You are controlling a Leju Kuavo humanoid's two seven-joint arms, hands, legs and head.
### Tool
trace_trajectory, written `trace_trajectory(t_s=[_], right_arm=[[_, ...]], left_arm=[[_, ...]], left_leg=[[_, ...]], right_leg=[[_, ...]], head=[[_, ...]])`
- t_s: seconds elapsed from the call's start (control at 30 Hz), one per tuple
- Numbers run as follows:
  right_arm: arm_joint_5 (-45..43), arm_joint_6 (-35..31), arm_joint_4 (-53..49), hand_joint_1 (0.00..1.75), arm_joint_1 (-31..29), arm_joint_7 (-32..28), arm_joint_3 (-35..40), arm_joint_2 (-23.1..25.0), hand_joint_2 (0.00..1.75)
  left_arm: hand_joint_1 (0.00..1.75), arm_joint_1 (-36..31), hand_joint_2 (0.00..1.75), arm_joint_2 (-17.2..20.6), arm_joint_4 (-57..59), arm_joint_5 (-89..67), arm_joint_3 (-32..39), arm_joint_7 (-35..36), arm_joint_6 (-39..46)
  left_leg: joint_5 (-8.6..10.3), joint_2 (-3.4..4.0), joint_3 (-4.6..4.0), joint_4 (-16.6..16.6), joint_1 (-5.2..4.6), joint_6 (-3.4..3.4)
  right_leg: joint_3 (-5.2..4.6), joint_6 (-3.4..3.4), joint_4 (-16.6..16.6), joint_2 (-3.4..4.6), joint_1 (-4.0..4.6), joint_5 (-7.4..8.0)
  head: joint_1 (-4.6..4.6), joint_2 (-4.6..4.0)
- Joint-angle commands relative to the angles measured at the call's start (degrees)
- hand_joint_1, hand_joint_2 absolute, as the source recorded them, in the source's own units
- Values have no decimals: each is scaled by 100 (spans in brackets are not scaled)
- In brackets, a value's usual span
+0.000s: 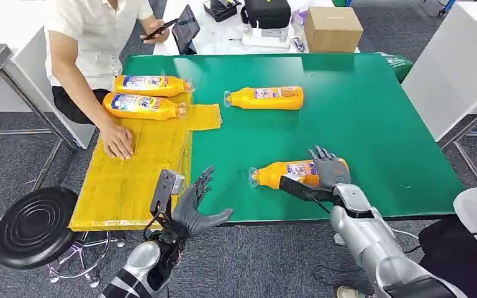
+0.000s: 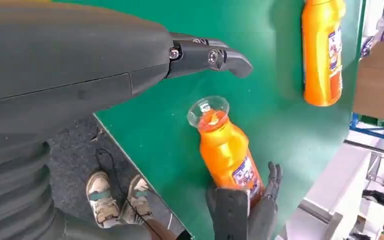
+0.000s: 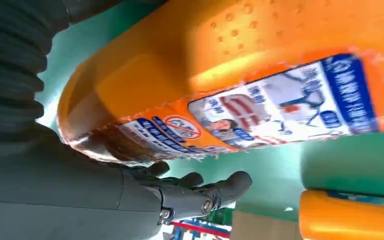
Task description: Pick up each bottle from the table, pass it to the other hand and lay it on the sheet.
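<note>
An orange bottle (image 1: 286,174) (image 2: 225,150) (image 3: 230,75) lies on its side near the front edge of the green table (image 1: 360,124), its clear cap pointing toward my left. My right hand (image 1: 329,171) (image 2: 250,210) (image 3: 180,195) reaches over its base end, fingers stretched across the far side and thumb on the near side, not closed on it. My left hand (image 1: 199,208) (image 2: 80,75) hovers open at the table's front edge, beside the yellow sheet (image 1: 130,180). A second orange bottle (image 1: 267,98) (image 2: 322,50) lies farther back on the table. Two bottles (image 1: 149,85) (image 1: 143,105) lie on the sheet's far end.
A person sits at the table's far left corner, one hand (image 1: 118,139) pressing on the sheet and a phone in the other. A black stool (image 1: 34,226) stands below the sheet's near corner. A cardboard box (image 1: 332,28) and devices sit on the white table behind.
</note>
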Motion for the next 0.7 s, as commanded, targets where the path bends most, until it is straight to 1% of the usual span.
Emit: trace_trajectory(t_s=[0.03, 0.47, 0.7], right_arm=[[-220, 455, 544, 175, -296, -162, 443, -72, 175], [-249, 500, 589, 175, -301, -203, 457, -100, 175], [-535, 950, 995, 175, -383, -173, 455, -178, 175]], left_arm=[[0, -199, 175, 211, 93, 112, -236, 5, 3], [0, -201, 175, 213, 99, 120, -245, 2, 4], [0, -275, 175, 204, 171, 203, -325, -5, 8]], left_leg=[[1, 6, -1, -1, 4, -8], [3, -7, -1, -4, 8, -12], [4, -15, -2, -2, 6, -9]], right_leg=[[-2, -10, -1, 3, 4, 3], [4, -16, -7, -5, 9, 3], [3, -12, -6, -12, 7, 2]], head=[[0, 0], [0, 0], [0, 0]])
